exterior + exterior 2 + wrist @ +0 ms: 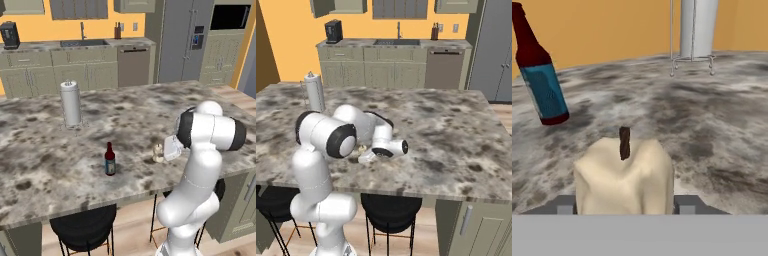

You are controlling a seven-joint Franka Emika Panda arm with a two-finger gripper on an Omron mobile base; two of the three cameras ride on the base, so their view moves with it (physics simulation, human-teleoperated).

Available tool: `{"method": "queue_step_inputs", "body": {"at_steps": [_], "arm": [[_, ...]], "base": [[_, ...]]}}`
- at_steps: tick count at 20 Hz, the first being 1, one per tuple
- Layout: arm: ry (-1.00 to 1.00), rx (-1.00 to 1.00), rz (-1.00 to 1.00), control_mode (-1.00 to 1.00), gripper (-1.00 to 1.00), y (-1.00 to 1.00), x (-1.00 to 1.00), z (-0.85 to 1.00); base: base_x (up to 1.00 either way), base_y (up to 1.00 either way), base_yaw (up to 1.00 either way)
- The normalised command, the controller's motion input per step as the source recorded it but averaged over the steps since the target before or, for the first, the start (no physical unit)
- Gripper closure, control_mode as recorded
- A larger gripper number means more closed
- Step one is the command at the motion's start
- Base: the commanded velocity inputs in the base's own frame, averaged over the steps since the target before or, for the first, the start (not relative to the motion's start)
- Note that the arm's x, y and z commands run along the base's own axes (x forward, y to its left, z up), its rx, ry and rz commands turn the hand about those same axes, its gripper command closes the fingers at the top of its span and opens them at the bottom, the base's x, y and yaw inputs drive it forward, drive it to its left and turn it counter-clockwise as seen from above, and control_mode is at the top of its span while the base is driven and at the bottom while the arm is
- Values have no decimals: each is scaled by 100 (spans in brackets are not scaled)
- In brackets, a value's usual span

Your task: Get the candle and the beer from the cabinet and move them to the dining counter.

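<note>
the candle (624, 177) sits upright on the dining counter (45, 165) near its front edge, wick up, directly between the gripper (624, 207) tips, whose jaws bracket its sides. i judge the hand is clasping it or just letting go; the coming move is straight up or back. the beer (110, 159) stands upright beside it, further along the same edge.

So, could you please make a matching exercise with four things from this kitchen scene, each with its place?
Things:
1. beer
2. candle
3. paper-towel roll
4. coffee machine

Places:
A. on the far wall counter
B. between the gripper fingers, on the dining counter
C. upright on the dining counter, nearer the stools than the roll
D. in a wire holder on the dining counter

Pairs: 1-C, 2-B, 3-D, 4-A
</note>
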Motion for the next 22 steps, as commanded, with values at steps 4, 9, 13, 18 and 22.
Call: {"method": "queue_step_inputs", "body": {"at_steps": [4, 9, 13, 18, 22], "arm": [[4, 0, 0, -100, 100, 6, 25, -49], [1, 0, 0, -100, 100, 2, 37, -45], [0, 0, 0, -100, 100, 9, 47, -57], [0, 0, 0, -100, 100, 17, 45, -56], [-1, 0, 0, -100, 100, 28, 22, -62]], "base": [[0, 0, 0], [0, 0, 0], [0, 0, 0], [0, 0, 0], [0, 0, 0]]}}
